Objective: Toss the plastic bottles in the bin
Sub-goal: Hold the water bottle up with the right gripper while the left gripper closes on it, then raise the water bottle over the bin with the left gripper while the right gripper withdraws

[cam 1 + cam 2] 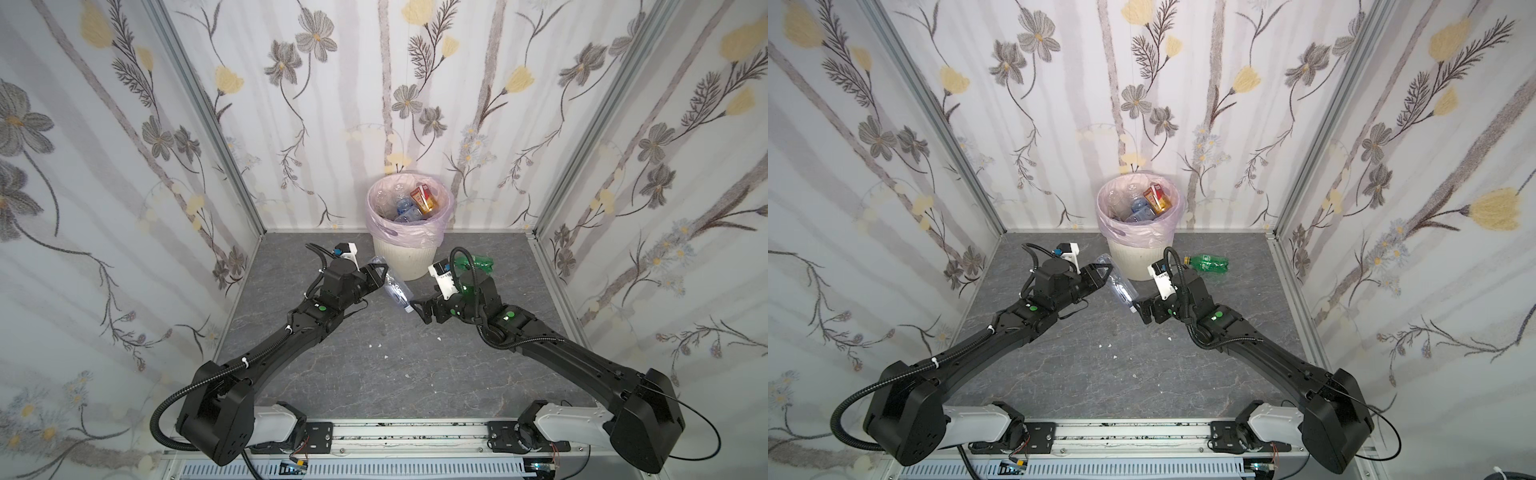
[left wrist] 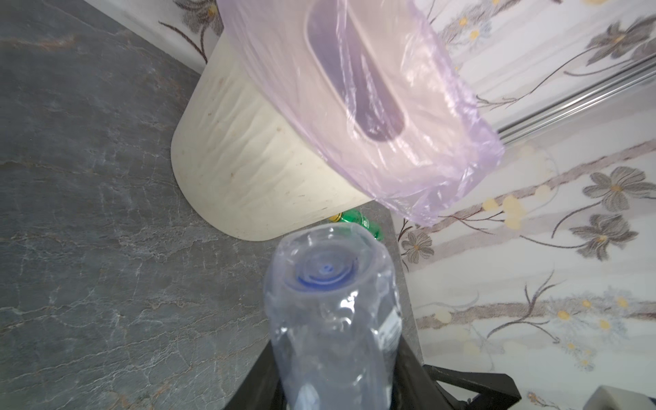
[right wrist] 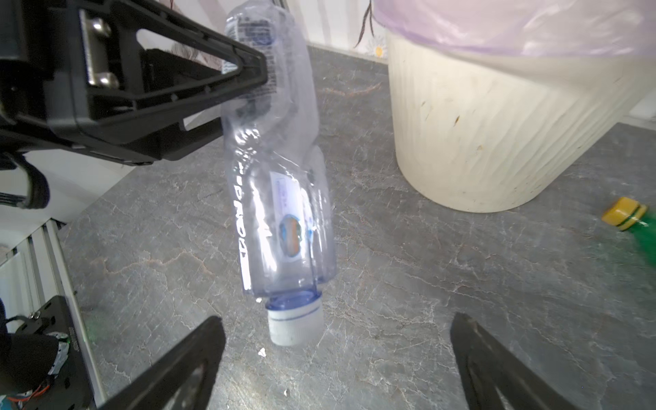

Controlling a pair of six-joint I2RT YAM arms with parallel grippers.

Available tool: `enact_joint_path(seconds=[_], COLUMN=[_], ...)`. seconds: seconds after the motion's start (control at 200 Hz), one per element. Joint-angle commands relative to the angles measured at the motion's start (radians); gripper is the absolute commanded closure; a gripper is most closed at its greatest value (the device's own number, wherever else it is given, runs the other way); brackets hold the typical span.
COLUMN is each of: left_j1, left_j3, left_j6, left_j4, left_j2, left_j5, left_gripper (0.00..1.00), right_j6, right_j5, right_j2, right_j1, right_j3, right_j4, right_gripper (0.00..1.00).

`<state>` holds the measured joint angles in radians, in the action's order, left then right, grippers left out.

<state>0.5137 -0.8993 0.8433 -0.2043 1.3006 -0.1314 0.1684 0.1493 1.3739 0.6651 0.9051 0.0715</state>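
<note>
I count two arms, one bin and two bottles outside it. The left gripper (image 1: 379,271), arm stretched toward the bin, is clamped on one crumpled clear bottle (image 1: 397,293), cap end pointing down. The bin (image 1: 405,259) stands at the back wall with several bottles inside, one orange (image 1: 424,199). The right gripper (image 1: 419,311), jaws wide apart and empty, points at the cap. One green bottle (image 1: 1208,264) lies on the table just beside the bin.

left gripper (image 1: 1108,274) clamps a clear bottle (image 1: 1123,291) near the bin (image 1: 1133,262); right gripper (image 1: 1140,312) sits by its cap end; a green bottle (image 1: 1208,263) lies on the table (image 1: 1100,374) beside the bin.
</note>
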Motion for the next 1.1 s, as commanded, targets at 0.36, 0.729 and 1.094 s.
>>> enact_joint_path(seconds=[0.36,0.729,1.094], left_j1=[-0.075,-0.094,-0.094], left_j3=[-0.334,-0.786,-1.071], left_j6=[0.017,0.043,0.100], left_j4=[0.005,-0.009,-0.015], left_j2=[0.054,0.299,0.480], left_j5=[0.063,0.072,0.035], left_gripper=[0.60,0.60,0.60], right_j6=[0.077,0.095,0.097], right_j5=[-0.045,-0.020,0.019], right_j2=[-0.164,-0.139,-0.091], right_j1=[-0.165,-0.220,-0.269], right_j3=[0.094,0.138,0.181], right_j4=[-0.046,-0.024,-0.007], right_gripper=[0.00,0.00,0.00])
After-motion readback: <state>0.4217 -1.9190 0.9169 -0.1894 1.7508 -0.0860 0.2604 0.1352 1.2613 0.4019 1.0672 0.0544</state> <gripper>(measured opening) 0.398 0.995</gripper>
